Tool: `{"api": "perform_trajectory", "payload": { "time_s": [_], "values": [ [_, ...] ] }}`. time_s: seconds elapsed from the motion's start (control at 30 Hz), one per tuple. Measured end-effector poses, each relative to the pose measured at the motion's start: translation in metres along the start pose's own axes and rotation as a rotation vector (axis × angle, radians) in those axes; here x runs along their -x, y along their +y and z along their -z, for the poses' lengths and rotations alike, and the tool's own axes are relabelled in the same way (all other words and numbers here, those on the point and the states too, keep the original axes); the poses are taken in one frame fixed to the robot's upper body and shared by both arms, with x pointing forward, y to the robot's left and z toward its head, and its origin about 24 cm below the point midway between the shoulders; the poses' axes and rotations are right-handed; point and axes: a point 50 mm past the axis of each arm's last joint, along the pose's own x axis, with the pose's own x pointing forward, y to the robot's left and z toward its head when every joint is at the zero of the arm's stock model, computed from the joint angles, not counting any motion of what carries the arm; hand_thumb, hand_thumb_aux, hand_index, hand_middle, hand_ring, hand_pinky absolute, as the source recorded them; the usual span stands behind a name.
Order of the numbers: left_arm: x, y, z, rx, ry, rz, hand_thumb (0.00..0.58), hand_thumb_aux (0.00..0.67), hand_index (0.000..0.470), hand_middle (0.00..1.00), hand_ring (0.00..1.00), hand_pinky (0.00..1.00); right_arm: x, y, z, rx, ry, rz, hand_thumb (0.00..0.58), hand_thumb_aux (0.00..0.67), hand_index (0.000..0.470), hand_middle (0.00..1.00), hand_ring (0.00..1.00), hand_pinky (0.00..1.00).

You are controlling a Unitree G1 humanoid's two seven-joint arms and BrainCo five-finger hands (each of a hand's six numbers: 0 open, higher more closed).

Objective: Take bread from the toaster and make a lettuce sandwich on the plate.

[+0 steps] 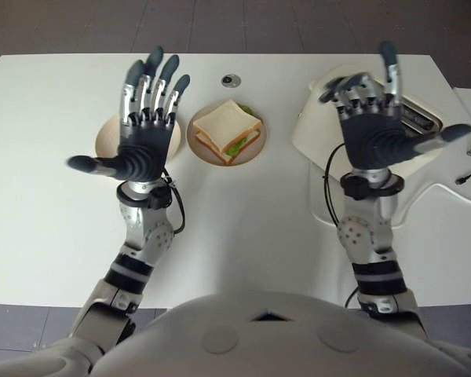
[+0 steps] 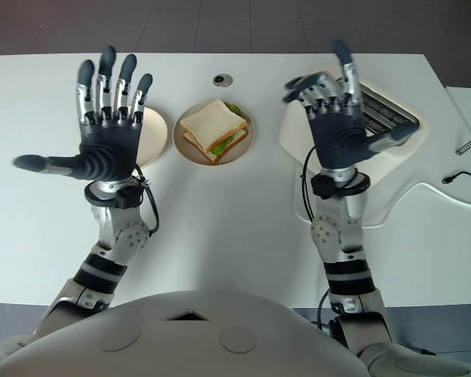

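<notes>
Green lettuce (image 1: 237, 144) (white bread (image 1: 224, 122), tan plate (image 1: 257, 146))

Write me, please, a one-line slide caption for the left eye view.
Left hand held up open and right hand still opening; finished lettuce sandwich on the plate between them, toaster behind the right hand.
</notes>
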Motion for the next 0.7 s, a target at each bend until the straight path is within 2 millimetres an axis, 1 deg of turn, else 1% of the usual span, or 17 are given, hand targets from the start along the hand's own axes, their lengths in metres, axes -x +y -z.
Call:
{"api": "perform_trajectory", "payload": {
  "time_s": [0.03, 0.17, 0.33, 0.5, 0.7],
  "values": [
    [0.001, 0.0, -0.001, 0.04, 0.004, 0.011, 0.0, 0.0, 0.0, 0.0, 0.0, 0.0, 0.003, 0.0, -0.001, -0.057, 0.007, -0.008, 0.0, 0.0, 0.0, 0.0, 0.0, 0.0],
    [0.002, 0.007, -0.001, 0.104, 0.014, 0.01, 0.0, 0.0, 0.0, 0.0, 0.0, 0.0, 0.012, 0.005, 0.001, -0.143, 0.054, -0.055, 0.0, 0.0, 0.0, 0.0, 0.0, 0.0],
    [0.002, 0.009, 0.001, 0.119, 0.014, 0.002, 0.0, 0.0, 0.0, 0.0, 0.0, 0.0, 0.013, 0.012, 0.004, -0.188, 0.064, -0.096, 0.0, 0.0, 0.0, 0.0, 0.0, 0.0],
    [0.003, 0.01, 0.004, 0.134, 0.034, -0.007, 0.0, 0.0, 0.0, 0.0, 0.0, 0.0, 0.015, 0.014, 0.007, -0.217, 0.065, -0.114, 0.0, 0.0, 0.0, 0.0, 0.0, 0.0],
    [0.004, 0.011, 0.0, 0.148, 0.029, -0.022, 0.0, 0.0, 0.0, 0.0, 0.0, 0.0, 0.018, 0.018, 0.012, -0.247, 0.076, -0.123, 0.0, 0.0, 0.0, 0.0, 0.0, 0.0]
  ]
}}
